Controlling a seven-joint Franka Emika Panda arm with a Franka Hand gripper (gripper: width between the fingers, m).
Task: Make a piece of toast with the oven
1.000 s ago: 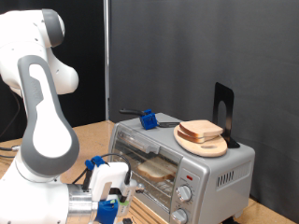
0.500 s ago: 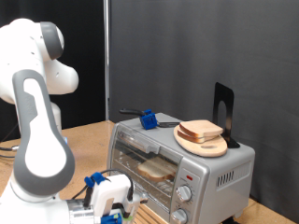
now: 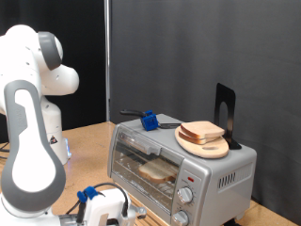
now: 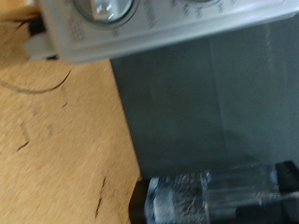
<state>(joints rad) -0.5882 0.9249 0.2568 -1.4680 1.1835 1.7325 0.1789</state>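
Hand (image 3: 105, 209) sat low at the exterior view's bottom, in front of and below the oven (image 3: 179, 162), whose door was closed with the piece of toast (image 3: 156, 170) inside; I couldn't tell its finger state.

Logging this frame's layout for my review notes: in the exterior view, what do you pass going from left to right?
Robot arm → gripper, low in front of the oven → blue object on top of the oven → bread slice inside the oven → wooden plate with two more slices → black stand.
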